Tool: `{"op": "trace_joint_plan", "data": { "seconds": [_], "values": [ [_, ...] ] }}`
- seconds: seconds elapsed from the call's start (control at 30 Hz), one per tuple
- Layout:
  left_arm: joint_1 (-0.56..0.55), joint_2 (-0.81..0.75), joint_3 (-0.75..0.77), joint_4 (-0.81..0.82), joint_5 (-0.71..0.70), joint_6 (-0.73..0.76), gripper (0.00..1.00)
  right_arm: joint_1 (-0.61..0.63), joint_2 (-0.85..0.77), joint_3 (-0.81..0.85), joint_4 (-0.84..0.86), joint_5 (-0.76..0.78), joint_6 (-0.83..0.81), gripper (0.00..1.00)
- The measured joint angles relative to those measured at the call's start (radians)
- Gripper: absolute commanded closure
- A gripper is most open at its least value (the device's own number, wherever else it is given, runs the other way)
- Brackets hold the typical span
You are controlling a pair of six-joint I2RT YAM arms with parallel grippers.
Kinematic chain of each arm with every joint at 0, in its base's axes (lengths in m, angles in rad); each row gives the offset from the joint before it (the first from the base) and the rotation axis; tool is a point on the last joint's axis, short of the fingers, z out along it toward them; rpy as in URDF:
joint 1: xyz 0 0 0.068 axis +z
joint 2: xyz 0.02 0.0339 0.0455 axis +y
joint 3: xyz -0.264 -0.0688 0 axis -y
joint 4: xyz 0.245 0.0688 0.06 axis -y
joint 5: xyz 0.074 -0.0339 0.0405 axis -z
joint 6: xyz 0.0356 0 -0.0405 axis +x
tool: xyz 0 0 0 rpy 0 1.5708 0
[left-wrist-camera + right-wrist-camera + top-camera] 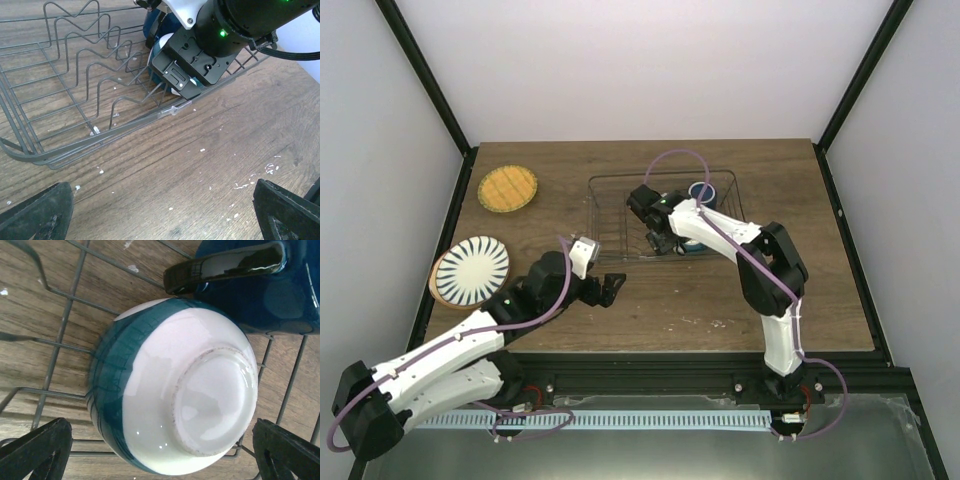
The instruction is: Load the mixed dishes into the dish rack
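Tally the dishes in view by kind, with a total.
Plates: 3 – orange-yellow plate, striped plate, tan plate peeking out beneath the striped one
Bowls: 1 – bowl, in the rack
Cups: 1 – dark blue cup, in the rack
Total: 5

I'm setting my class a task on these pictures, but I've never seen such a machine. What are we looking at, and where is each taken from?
Two robot arms stand at the table's near edge, each ending in a two-finger pincer. The wide picture comes from a camera above and behind them; the other two from cameras on the wrists. On the table lie an orange plate, a striped plate and a wire rack. The left pincer is open over the wood beside the rack. The right pincer is open inside the rack, around a tipped bowl next to a blue cup. Nothing looks held.
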Motion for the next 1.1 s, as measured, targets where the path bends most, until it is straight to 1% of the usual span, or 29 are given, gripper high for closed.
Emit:
{"op": "trace_joint_plan", "data": {
  "seconds": [0.17,0.3,0.5,0.57,0.67,0.77,0.83,0.93,1.03,1.1],
  "values": [
    [0.0,0.013,0.021,-0.014,0.001,0.0,0.0,0.002,-0.021,-0.006,0.008,-0.027,-0.008,0.0],
    [0.0,0.041,0.088,-0.055,-0.016,0.009,0.0,0.005,-0.103,-0.022,0.019,-0.048,-0.01,0.0],
    [0.004,0.128,0.285,-0.172,-0.111,0.046,0.0,0.011,-0.355,-0.067,0.056,-0.032,0.006,0.0],
    [0.029,0.16,0.348,-0.214,-0.131,0.06,0.0,0.011,-0.455,-0.107,0.089,-0.034,0.016,0.0],
    [0.126,0.204,0.406,-0.265,-0.129,0.07,0.0,0.011,-0.616,-0.216,0.17,-0.065,0.027,0.0],
    [0.257,0.244,0.431,-0.317,-0.115,0.088,0.0,0.012,-0.758,-0.354,0.246,-0.127,0.035,0.0],
    [0.359,0.296,0.475,-0.377,-0.105,0.106,0.0,0.012,-0.83,-0.433,0.286,-0.171,0.039,0.0],
    [0.474,0.405,0.584,-0.441,-0.102,0.134,0.0,0.012,-0.888,-0.515,0.33,-0.232,0.047,0.0],
    [0.541,0.495,0.677,-0.469,-0.1,0.147,0.0,0.012,-0.901,-0.575,0.377,-0.283,0.054,0.0],
    [0.607,0.56,0.732,-0.48,-0.072,0.148,0.0,0.012,-0.907,-0.618,0.402,-0.316,0.058,0.0]
  ]
}}
